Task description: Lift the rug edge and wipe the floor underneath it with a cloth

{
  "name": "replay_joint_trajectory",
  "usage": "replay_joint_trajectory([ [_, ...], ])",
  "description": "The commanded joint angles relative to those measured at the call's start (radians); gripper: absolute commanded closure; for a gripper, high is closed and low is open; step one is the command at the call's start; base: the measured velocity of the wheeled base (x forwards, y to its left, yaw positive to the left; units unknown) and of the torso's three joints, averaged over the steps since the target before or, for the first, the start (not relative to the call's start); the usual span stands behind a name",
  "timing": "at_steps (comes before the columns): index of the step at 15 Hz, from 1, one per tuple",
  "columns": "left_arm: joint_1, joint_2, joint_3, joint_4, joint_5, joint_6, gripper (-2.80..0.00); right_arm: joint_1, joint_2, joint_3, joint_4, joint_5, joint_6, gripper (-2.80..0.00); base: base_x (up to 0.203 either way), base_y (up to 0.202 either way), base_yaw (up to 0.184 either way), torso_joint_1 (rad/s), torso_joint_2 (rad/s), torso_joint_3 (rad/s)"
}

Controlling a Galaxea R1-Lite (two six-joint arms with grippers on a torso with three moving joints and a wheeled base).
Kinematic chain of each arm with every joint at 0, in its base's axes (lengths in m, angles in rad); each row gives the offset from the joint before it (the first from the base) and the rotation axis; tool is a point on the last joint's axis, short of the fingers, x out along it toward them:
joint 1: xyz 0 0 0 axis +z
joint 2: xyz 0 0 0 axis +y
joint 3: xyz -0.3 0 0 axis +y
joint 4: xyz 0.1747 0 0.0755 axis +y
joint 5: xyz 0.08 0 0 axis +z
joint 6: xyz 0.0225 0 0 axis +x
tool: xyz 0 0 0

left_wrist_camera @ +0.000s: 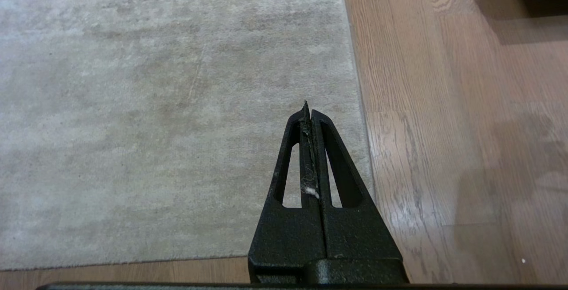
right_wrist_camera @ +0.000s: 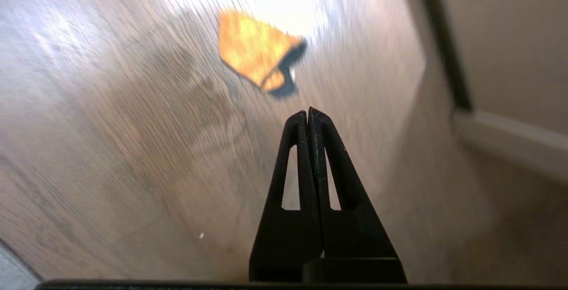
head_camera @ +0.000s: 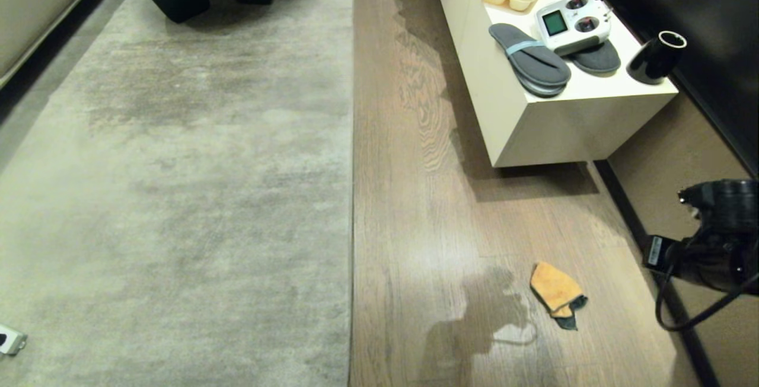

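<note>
- Orange cloth point(right_wrist_camera: 257, 54) lies flat on the floor point(head_camera: 427, 245), just ahead of the right tool point(right_wrist_camera: 309, 112); tool clenched, empty.
- Left tool point(left_wrist_camera: 308, 108) clenched, empty, above the rug edge point(left_wrist_camera: 355, 85).

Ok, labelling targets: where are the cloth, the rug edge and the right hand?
cloth point(head_camera: 554, 289), head view, orange middle.
rug edge point(head_camera: 352, 197), head view, border beside the floor.
right hand point(right_wrist_camera: 308, 113), right wrist view, shut fingertips.

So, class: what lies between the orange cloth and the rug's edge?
Only bare floor, crossed by a shadow; nothing stands between the cloth and the rug edge. The head view shows this.
</note>
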Motion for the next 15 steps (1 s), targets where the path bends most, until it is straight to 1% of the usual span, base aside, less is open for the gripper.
replay_joint_trajectory([
  [1,0.000,0.000,0.000,0.001,0.000,0.000,0.00,0.003,-0.171,0.057,-0.022,0.004,-0.042,0.00,0.000,0.000,0.000,0.000,0.00,0.000],
  [5,0.000,0.000,0.000,0.000,0.000,0.000,0.00,0.004,-0.375,0.149,-0.034,0.087,-0.072,0.00,0.000,0.000,0.000,0.000,0.00,0.000],
  [8,0.000,0.000,0.000,0.000,0.000,0.000,0.00,0.006,-0.566,0.289,-0.037,0.147,-0.103,0.00,0.000,0.000,0.000,0.000,0.00,0.000],
  [10,0.000,0.000,0.000,0.000,0.000,0.000,0.00,0.021,-0.708,0.435,-0.065,0.163,-0.135,0.00,0.000,0.000,0.000,0.000,0.00,0.000],
  [12,0.000,0.000,0.000,0.000,0.000,0.000,0.00,0.055,-0.838,0.577,-0.130,0.170,-0.179,0.00,0.000,0.000,0.000,0.000,0.00,0.000],
  [13,0.000,0.000,0.000,0.001,0.000,0.000,0.00,0.075,-0.898,0.616,-0.141,0.171,-0.196,0.00,0.000,0.000,0.000,0.000,0.00,0.000],
  [14,-0.001,0.000,0.000,0.001,0.000,0.000,0.00,0.090,-0.955,0.624,-0.127,0.172,-0.204,0.00,0.000,0.000,0.000,0.000,0.00,0.000],
  [15,0.000,0.000,0.000,0.001,0.000,0.000,0.00,0.103,-1.011,0.629,-0.080,0.173,-0.209,0.00,0.000,0.000,0.000,0.000,0.00,0.000],
])
